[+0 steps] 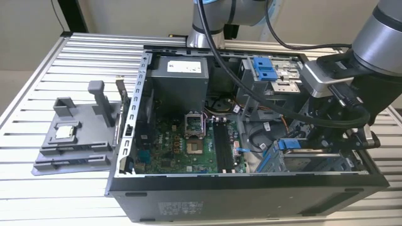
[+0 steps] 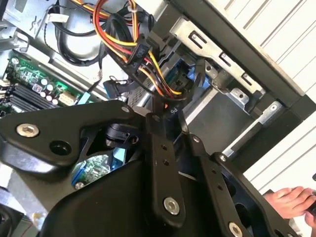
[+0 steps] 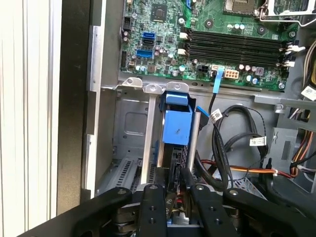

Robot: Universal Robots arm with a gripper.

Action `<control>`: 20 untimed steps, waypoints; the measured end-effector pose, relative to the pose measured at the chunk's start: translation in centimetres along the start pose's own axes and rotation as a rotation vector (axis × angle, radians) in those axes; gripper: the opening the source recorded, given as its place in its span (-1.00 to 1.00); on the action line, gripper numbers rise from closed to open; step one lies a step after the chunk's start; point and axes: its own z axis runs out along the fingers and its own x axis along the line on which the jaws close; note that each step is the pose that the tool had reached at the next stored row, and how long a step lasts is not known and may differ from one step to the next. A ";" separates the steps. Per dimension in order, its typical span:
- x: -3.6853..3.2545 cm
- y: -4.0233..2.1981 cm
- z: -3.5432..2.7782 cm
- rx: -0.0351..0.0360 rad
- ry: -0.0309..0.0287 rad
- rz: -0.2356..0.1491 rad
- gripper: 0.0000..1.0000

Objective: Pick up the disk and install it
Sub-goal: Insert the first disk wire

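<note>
Releasing the disk (image 3: 177, 126) from gripper (image 3: 175, 190) fingers (image 3: 152, 202), upright in the drive cage (image 3: 131, 123) beside the motherboard (image 3: 222, 29); could not read the power supply's white label (image 1: 185, 68).

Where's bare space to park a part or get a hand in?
Free: ribbed table on the near and far sides of the grey fixture, at the exterior view's left of the case. Crowded: the drive bay, where gripper, disk and cables bunch.
</note>
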 end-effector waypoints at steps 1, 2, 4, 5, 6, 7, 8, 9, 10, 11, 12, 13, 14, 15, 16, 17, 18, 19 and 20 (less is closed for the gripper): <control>0.00 0.00 -0.09 0.0000 -0.0002 0.000 1.00; 0.01 -0.01 -0.18 0.0000 0.0001 0.000 1.00; 0.02 -0.02 -0.47 0.0000 0.0002 0.000 1.00; 0.02 -0.03 -0.66 -0.0001 0.0002 0.000 1.00; 0.02 -0.04 -0.85 -0.0001 0.0000 0.000 1.00; 0.03 -0.06 -1.03 -0.0001 0.0001 0.000 1.00; 0.03 -0.06 -1.19 -0.0001 0.0003 0.000 1.00; 0.03 -0.07 -1.29 0.0000 0.0001 0.000 1.00; 0.03 -0.07 -1.35 0.0000 0.0001 0.000 1.00; 0.03 -0.07 -1.40 0.0000 0.0000 0.000 1.00; 0.03 -0.08 -1.48 0.0000 0.0003 0.000 1.00; 0.03 -0.09 -1.59 0.0000 0.0002 0.000 1.00; 0.03 -0.09 -1.68 0.0000 0.0001 0.000 1.00; 0.03 -0.10 -1.71 0.0000 0.0000 0.000 1.00; 0.03 -0.10 -1.70 0.0000 -0.0001 0.000 1.00; 0.03 -0.10 -1.71 0.0000 -0.0001 0.000 1.00; 0.06 -0.09 -1.72 -0.0001 0.0002 0.000 1.00; 0.18 -0.08 -1.73 -0.0003 0.0004 0.001 1.00; 0.43 -0.05 -1.74 -0.0005 0.0002 0.002 1.00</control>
